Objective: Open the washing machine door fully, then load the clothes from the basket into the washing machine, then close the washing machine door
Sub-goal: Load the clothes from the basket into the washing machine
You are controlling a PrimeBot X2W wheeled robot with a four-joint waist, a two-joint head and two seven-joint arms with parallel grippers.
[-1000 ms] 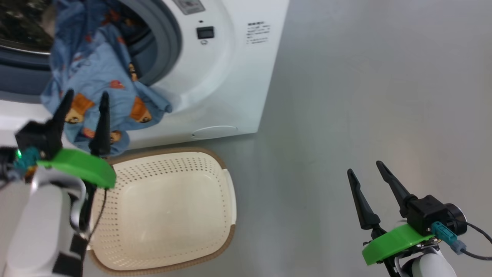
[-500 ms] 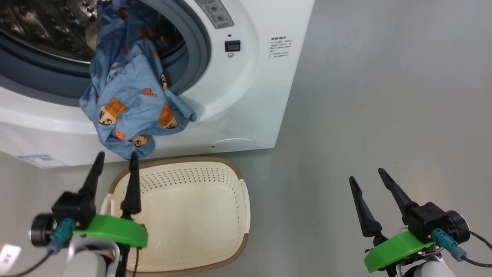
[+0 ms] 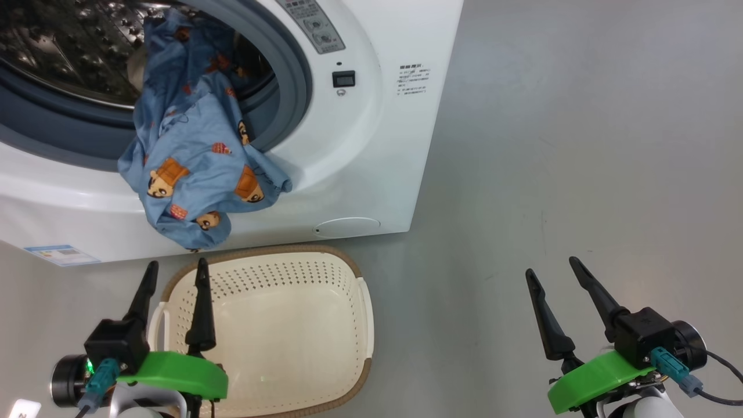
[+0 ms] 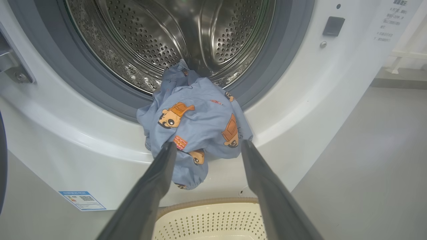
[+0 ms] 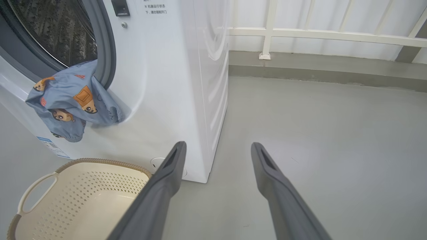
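You have one washing machine (image 3: 371, 145), one basket (image 3: 348, 270) on the floor at its foot, and one blue printed piece of the clothes (image 3: 197, 168) draped from the drum mouth down the front. Two claws, left gripper (image 3: 177, 264) and right gripper (image 3: 551, 266), both spread apart, gripping nothing. Your left wrist view gives the steel drum (image 4: 160, 40); the right wrist view gives a white railing (image 5: 317, 33).

One washer (image 3: 377, 157), basket (image 3: 273, 278), perhaps one garment (image 3: 197, 174)

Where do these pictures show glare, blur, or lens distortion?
Head view: sharp, with soft sheen on the floor. Left wrist view: bright reflections in the drum; the left hand looks soft near the lens. Right wrist view: the machine looks bowed at its edges, likely wide-angle distortion.
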